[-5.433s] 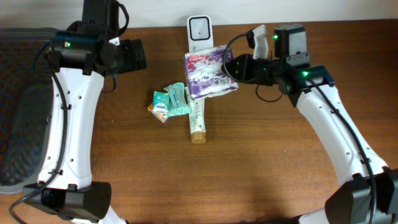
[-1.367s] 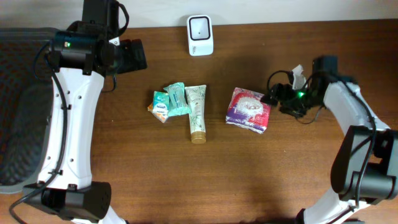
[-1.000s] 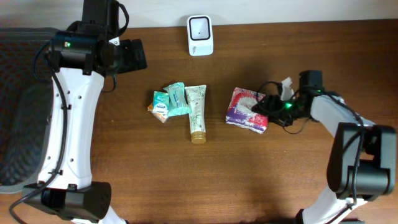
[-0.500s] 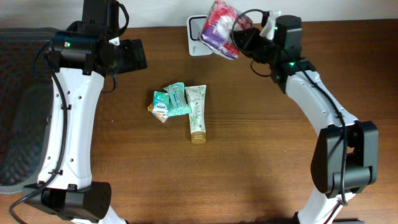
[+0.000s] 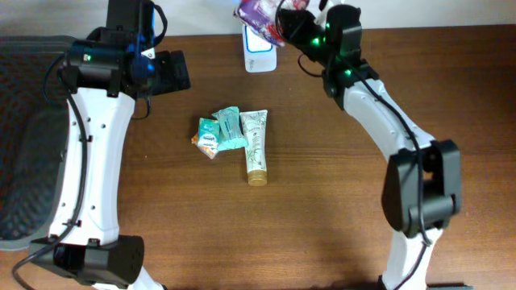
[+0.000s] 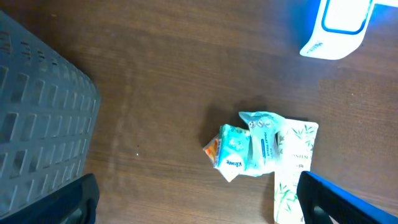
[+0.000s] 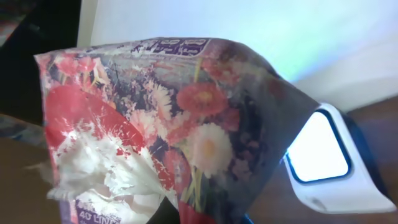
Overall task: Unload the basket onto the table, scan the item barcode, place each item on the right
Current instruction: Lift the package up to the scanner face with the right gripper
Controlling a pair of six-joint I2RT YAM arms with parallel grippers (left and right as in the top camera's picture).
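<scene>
The item is a floral purple-and-red tissue packet (image 5: 258,11), held up at the back edge just above the white barcode scanner (image 5: 260,50). My right gripper (image 5: 284,18) is shut on the packet. In the right wrist view the packet (image 7: 168,118) fills most of the frame and hides the fingers, and the scanner's lit window (image 7: 317,149) shows to its lower right. No barcode can be made out on the packet. My left gripper (image 5: 172,71) hovers open at the back left, its dark fingers (image 6: 74,199) wide apart and nothing between them.
Teal tissue packets (image 5: 221,131) and a bamboo-print tube (image 5: 256,145) lie mid-table, also seen as packets (image 6: 245,149) and tube (image 6: 292,171) in the left wrist view. A grey meshed basket (image 5: 24,153) stands at the left edge.
My right gripper closed on the floral packet where it lay right of centre, lifted it and carried it back and left to just over the scanner. The left arm has not moved.
</scene>
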